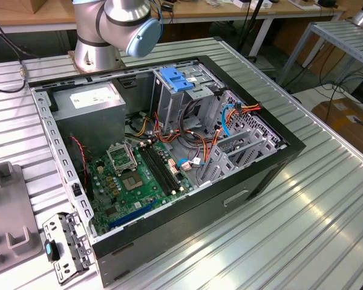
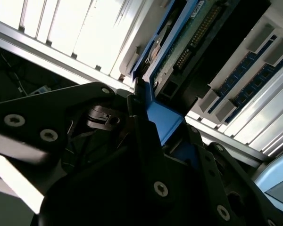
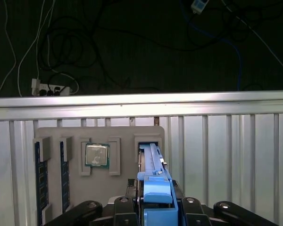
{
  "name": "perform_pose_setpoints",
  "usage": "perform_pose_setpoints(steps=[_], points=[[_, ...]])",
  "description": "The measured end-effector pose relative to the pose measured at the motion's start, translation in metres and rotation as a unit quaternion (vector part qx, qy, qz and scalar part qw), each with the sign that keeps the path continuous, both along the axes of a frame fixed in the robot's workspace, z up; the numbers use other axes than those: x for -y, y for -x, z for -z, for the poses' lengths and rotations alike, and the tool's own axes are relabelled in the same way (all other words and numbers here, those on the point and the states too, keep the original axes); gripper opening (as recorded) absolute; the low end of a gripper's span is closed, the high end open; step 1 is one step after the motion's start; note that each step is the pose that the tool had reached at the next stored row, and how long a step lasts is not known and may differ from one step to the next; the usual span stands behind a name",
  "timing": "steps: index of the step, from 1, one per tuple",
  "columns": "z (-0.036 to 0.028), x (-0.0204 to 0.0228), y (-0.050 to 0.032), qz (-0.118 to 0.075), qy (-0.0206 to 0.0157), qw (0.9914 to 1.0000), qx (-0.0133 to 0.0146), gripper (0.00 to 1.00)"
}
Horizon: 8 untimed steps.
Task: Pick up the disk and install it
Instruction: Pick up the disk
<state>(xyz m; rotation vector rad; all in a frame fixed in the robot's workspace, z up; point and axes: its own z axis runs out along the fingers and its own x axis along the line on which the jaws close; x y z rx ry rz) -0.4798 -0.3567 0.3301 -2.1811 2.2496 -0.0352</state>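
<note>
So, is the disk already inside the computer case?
No, in the first wrist view the disk stands on edge at the grey tray, with the gripper shut on it.

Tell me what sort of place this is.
Probably a robotics lab bench for PC assembly. A robot arm stands on a ribbed metal table beside an open PC case. The gripper clamps a disk at a parts tray.
</note>
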Motion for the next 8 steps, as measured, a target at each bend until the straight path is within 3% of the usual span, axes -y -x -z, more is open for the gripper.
perform_pose_setpoints(steps=[8], points=[[-0.0107,0.0000,-0.0001,0.000,0.0023,1.00000,0.0005,0.37]])
